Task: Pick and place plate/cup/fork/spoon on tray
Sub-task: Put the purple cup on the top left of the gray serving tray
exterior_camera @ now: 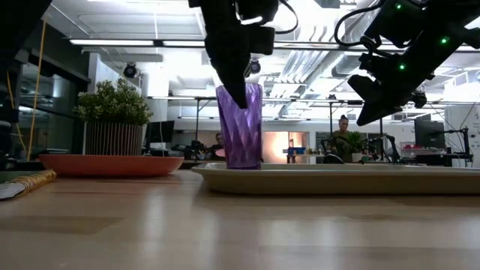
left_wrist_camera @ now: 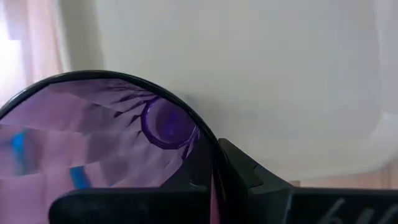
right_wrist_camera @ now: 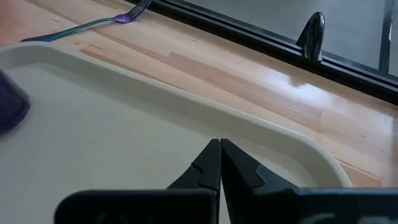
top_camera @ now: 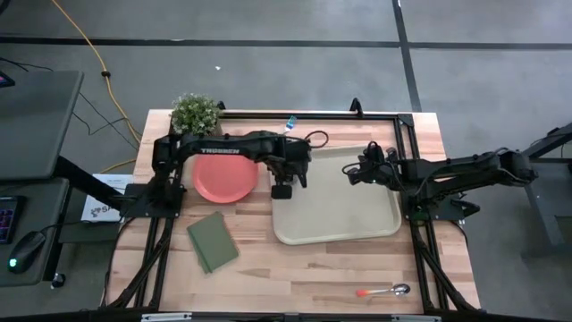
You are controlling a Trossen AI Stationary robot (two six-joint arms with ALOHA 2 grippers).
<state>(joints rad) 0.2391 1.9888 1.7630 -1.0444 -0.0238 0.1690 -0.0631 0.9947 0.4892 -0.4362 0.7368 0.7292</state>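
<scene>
Cup going onto the tray, three items left

The left gripper [exterior_camera: 238, 79] pinches the cup [exterior_camera: 240, 126], which stands on the tray's [top_camera: 357, 234] left end; the plate [top_camera: 223, 179] lies on the table beside the tray, the fork [right_wrist_camera: 87, 25] beyond its far rim, the spoon [top_camera: 382, 291] near the front edge. The right gripper [right_wrist_camera: 219, 163] hovers over the tray, fingers pressed together. Only the low view shows the cup's base at tray level; only the right wrist view shows the fork clearly
</scene>
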